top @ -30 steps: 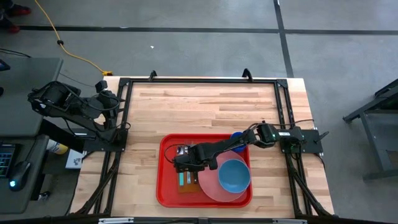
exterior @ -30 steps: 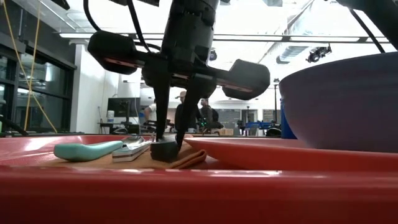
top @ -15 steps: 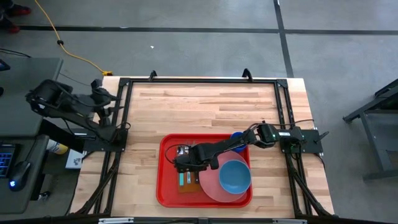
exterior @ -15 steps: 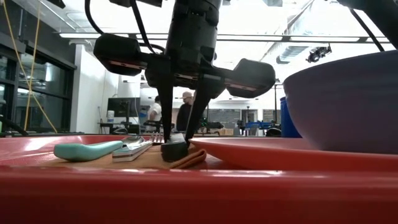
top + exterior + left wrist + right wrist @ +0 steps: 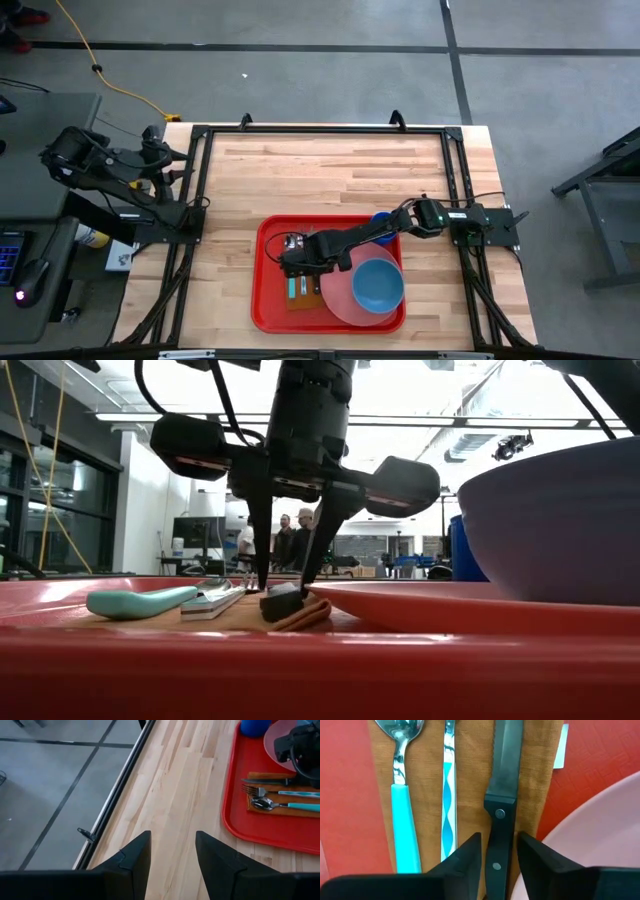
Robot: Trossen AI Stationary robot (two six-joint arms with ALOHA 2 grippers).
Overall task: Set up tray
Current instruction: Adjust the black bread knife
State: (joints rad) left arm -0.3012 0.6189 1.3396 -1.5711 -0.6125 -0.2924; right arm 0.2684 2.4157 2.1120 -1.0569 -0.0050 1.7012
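- Left gripper (image 5: 170, 852): above the tabletop's left edge; fingers apart, holding nothing.
- Tray (image 5: 272, 300): red, lying flat near the tabletop's front edge, about midway along it.
- Napkin (image 5: 470, 795): in the tray's left part, carrying spoon (image 5: 402, 810), fork (image 5: 448, 805) and knife (image 5: 502, 800) side by side.
- Right gripper (image 5: 497, 852): low over the knife's black handle, fingers parted on either side, not clamped.
- Pink plate (image 5: 340, 295) with blue bowl (image 5: 377, 283): in the tray's right part.
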